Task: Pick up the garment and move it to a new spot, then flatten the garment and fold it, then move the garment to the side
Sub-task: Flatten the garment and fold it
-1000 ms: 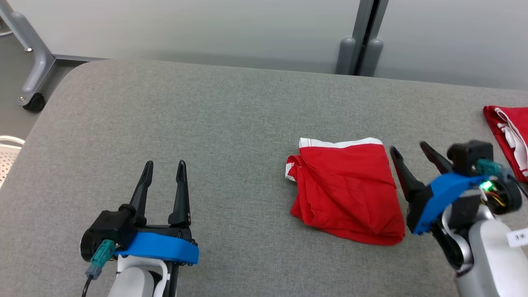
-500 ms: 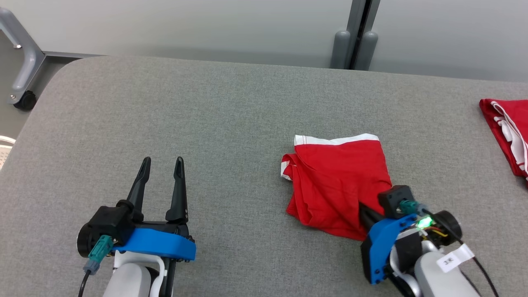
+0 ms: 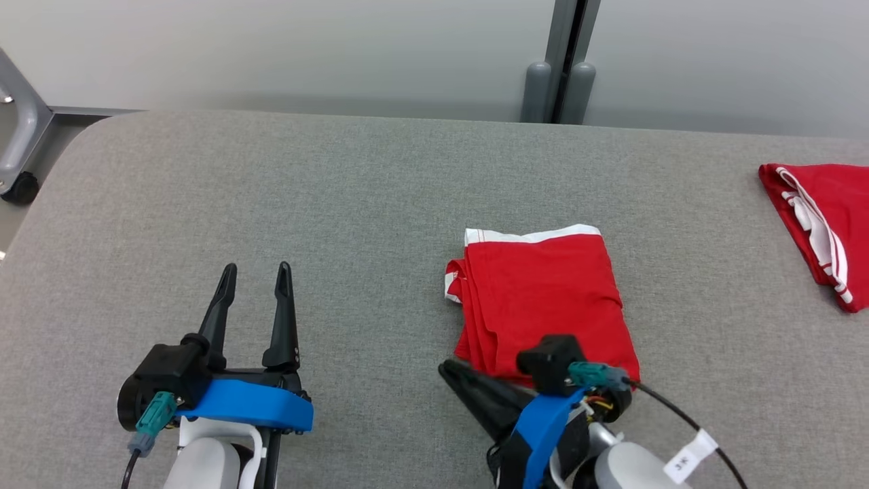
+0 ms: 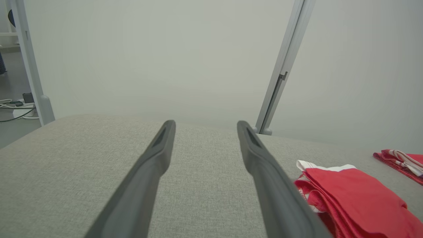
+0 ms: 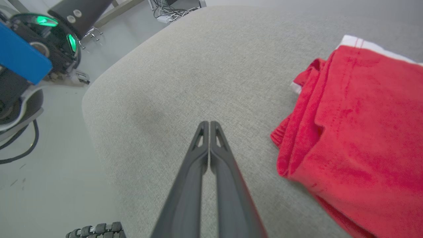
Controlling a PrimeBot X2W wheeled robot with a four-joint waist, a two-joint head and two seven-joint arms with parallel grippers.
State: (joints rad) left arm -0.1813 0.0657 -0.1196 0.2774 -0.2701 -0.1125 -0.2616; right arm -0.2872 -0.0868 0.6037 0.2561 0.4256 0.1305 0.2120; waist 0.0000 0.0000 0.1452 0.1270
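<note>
right fingers (image 3: 478,397) have swung from the garment's right edge to lower centre, pressed shut on nothing, tips just beside its near left corner. the folded red garment (image 3: 543,299) lies mid-frame on the grey bench (image 3: 339,190). left fingers (image 3: 280,319) stand spread, empty, lower left. risk: a sideways push could snag loose layers and undo the fold.

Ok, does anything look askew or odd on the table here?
The folded red garment is untidy: its layers bunch and splay along the left edge, with white trim poking out. The right tool is shut on nothing, beside the garment's near left corner. Otherwise nothing stands out.
</note>
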